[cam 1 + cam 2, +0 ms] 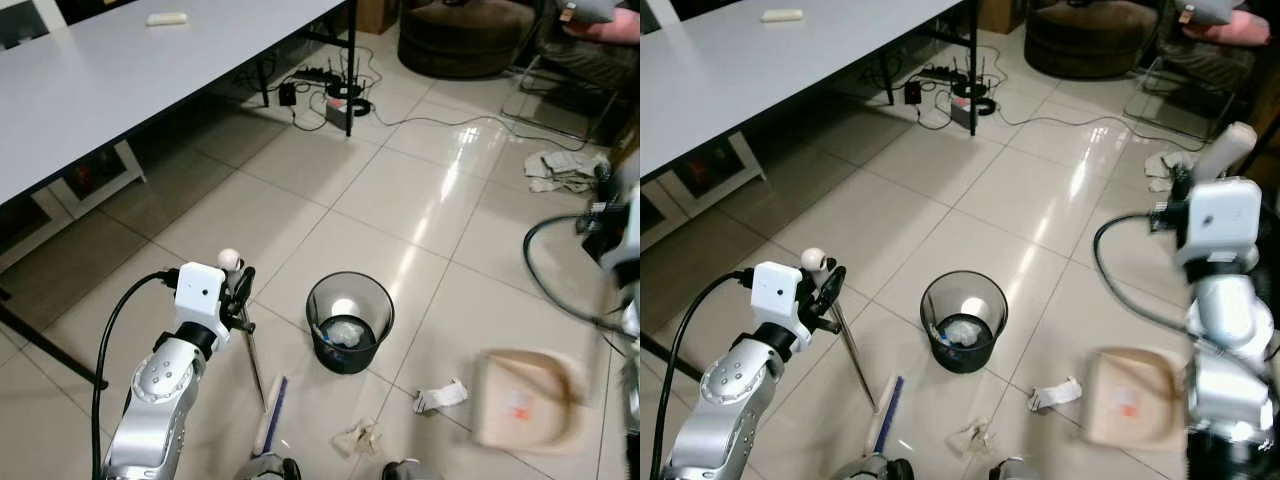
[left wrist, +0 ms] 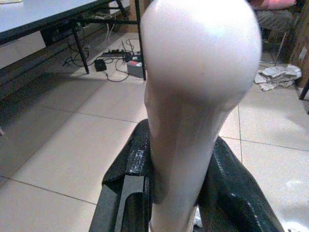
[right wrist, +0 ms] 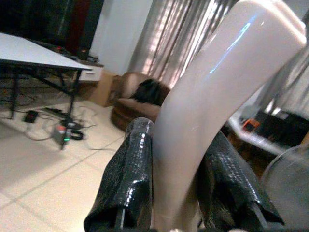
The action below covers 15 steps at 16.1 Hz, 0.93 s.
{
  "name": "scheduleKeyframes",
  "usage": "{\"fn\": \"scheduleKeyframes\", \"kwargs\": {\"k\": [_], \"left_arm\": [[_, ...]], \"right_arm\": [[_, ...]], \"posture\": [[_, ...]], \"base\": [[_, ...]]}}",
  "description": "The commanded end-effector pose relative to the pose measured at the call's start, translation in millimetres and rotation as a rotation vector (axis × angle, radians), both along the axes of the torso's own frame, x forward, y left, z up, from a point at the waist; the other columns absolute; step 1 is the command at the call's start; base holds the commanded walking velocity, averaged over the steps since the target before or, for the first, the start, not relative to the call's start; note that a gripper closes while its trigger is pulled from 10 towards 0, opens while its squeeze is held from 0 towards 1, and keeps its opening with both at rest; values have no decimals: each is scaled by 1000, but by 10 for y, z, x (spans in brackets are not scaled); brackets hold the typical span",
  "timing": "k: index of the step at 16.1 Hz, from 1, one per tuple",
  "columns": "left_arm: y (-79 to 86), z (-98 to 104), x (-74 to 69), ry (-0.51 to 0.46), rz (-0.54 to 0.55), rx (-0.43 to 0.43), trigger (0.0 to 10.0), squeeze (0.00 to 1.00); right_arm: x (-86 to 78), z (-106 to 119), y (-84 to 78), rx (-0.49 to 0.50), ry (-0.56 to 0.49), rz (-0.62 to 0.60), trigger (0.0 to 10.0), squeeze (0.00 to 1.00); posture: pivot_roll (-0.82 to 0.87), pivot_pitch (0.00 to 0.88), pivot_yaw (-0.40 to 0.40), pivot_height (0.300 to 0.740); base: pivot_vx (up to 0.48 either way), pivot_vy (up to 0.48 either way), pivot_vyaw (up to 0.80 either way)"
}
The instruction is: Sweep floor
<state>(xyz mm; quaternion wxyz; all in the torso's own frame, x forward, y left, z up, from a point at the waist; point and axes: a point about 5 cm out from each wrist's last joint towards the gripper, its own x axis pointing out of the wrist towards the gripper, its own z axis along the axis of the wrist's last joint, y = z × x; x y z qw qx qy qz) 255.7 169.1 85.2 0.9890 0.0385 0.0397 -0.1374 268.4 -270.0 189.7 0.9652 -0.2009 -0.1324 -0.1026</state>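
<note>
Left gripper (image 1: 825, 285) sits at the lower left of the head views, its black fingers (image 2: 130, 174) clamped around the broom (image 1: 855, 365) just under the rounded white handle tip. From there the thin shaft slants down to the brush head on the tiles near the bottom edge, left of centre. Up close, the pale handle blocks the middle of the left wrist view.

Right gripper (image 3: 176, 183) is closed on the dustpan handle (image 3: 212, 96), a pale curved stalk pinched between both fingers. In the head views that grip is hard to make out, blurred behind the white wrist housing at the right edge. The dustpan (image 1: 1130, 410) itself hangs at lower right, beige, motion-smeared, a red mark on it unreadable.

One black wire bin (image 1: 349, 322) stands centre frame, holding crumpled white stuff. Two scraps of litter lie on the floor: a white paper wad (image 1: 440, 397) between bin and dustpan, and a tan crumple (image 1: 358, 436) near the bottom edge.

One grey table (image 1: 100, 70) fills the upper left, cut off by the frame. A tangle of cables and a power strip (image 1: 325, 85) lies under its far end. A heap of cloth (image 1: 560, 168) sits at upper right.
</note>
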Motion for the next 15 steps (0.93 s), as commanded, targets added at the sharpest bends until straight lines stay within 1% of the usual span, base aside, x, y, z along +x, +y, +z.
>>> {"fn": "scheduleKeyframes", "kwargs": {"k": [1, 2, 3, 4, 8, 11, 12, 13, 15], "left_arm": [[6, 101, 13, -42, -2, 4, 10000, 0], [7, 107, 22, -44, -2, 4, 10000, 0], [9, 119, 41, -48, 0, 5, 10000, 0], [6, 122, 50, -50, 1, 4, 10000, 0], [-22, 135, 68, -56, -5, 1, 10000, 0], [-33, 145, 88, -61, -9, 3, 10000, 0], [-39, 157, 102, -64, -7, 1, 10000, 0], [-36, 162, 108, -68, -1, 0, 10000, 0], [-15, 157, 116, -66, 11, 0, 10000, 0]], "right_arm": [[-22, 56, 66, 4, -42, 11, 10000, 0], [-32, 13, 83, 24, -32, 5, 10000, 0], [-50, -74, 111, 26, 7, -20, 10000, 0], [-57, -126, 145, 9, 40, -4, 10000, 0], [-107, -208, 144, 77, 59, -37, 10000, 0], [-111, -254, 247, 113, 75, -9, 10000, 0], [-99, -294, 272, 151, 99, -9, 10000, 0], [-97, -332, 301, 166, 114, -6, 10000, 0], [-115, -389, 340, 180, 123, -9, 10000, 0]], "posture": [[-16, 86, 54, 740], [-16, 86, 54, 740], [-15, 81, 55, 740], [-15, 73, 54, 740], [-17, 60, 60, 740], [-14, 51, 54, 740], [-12, 57, 49, 740], [-12, 56, 50, 740], [-18, 51, 55, 740]], "base": [[0, 0, 0], [0, 0, 0], [0, 0, 0], [0, 0, 0], [0, 0, 0], [0, 0, 0], [0, 0, 0], [0, 0, 0], [0, 0, 0]]}}
